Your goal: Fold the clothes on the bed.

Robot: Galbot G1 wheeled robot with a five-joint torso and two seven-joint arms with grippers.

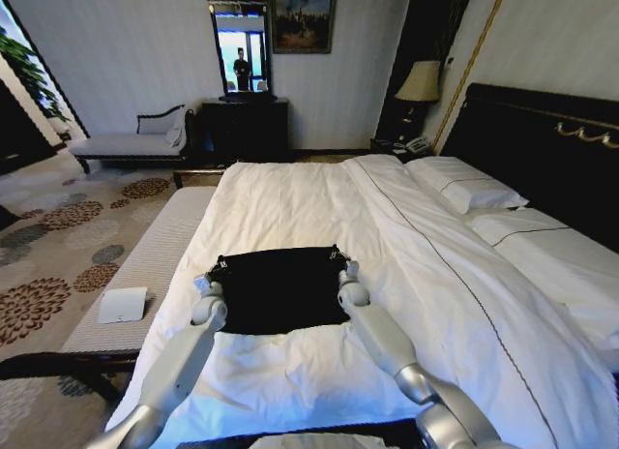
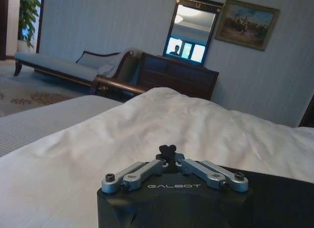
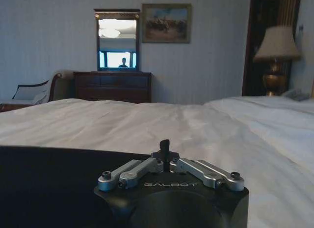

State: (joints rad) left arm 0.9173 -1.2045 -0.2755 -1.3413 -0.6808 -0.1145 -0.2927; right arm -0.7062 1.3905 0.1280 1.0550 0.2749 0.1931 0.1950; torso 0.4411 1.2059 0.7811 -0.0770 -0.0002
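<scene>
— Where is the black T-shirt [image 1: 280, 286]?

— It is held up by its far corners over the white bed [image 1: 319, 202], near the foot end, still being folded.

— And the claws?

— The left claw [image 1: 215, 270] sits at the shirt's far left corner — its fingers are pinched together on the cloth. The right claw [image 1: 338, 256] sits at the far right corner, fingers pinched together on the cloth too.
</scene>
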